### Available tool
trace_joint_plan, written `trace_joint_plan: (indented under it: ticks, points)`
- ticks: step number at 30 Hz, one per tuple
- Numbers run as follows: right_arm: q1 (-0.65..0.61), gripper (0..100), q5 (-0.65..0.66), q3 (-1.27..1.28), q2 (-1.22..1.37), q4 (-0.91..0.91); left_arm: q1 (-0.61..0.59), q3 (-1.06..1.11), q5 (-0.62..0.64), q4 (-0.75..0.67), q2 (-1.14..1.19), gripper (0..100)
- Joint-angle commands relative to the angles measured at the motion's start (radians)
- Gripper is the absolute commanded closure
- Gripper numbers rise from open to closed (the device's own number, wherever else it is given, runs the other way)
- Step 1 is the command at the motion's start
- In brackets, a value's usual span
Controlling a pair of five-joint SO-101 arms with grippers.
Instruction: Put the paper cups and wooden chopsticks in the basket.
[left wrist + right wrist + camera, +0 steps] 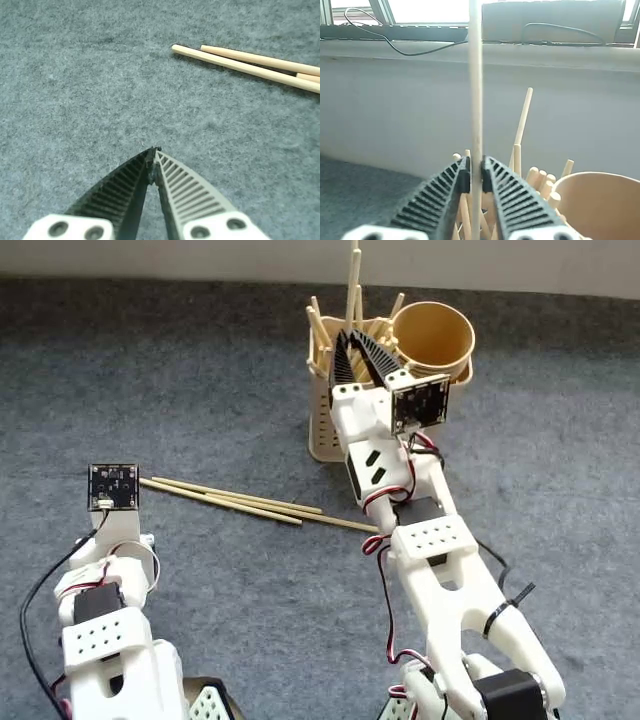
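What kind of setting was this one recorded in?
Probably an indoor lab or office bench: a grey felt-covered table with two robot arms, set against a plain wall below a window with cables along the sill.

The white right arm [440, 570] is stretched far out. Its right gripper [475, 167] is opening around a thin, pale wooden chopstick [475, 75] that stands straight up between the black ribbed fingers [442, 192]. The white left arm [100, 630] is folded back. Its left gripper [154, 150] points down, tips pressed together, holding nothing.
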Motion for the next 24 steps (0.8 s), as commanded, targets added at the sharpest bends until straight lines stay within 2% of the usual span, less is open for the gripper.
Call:
trace_joint_plan:
  ticks: [1,3,6,11,18,21,24]
  points:
    - [0.001,80.9,0.000,0.024,-0.030,0.008,-0.012,-0.004,-0.005,-0.018,-0.016,99]
    - [-0.008,79.7,0.000,0.022,-0.102,0.084,-0.012,-0.004,-0.005,-0.018,-0.016,99]
    - [-0.015,79.7,0.000,0.012,-0.217,0.305,-0.012,-0.004,-0.005,-0.018,-0.016,99]
    - [-0.038,79.7,0.002,-0.053,-0.412,0.573,-0.012,-0.004,-0.005,-0.018,-0.016,99]
    - [-0.125,79.7,0.002,-0.185,-0.570,0.963,-0.012,-0.004,-0.005,-0.018,-0.016,99]
    - [-0.151,79.7,0.002,-0.269,-0.579,1.086,-0.012,-0.004,-0.005,-0.018,-0.016,99]
    - [-0.150,79.7,0.003,-0.329,-0.559,1.113,-0.012,-0.004,-0.005,-0.018,-0.016,99]
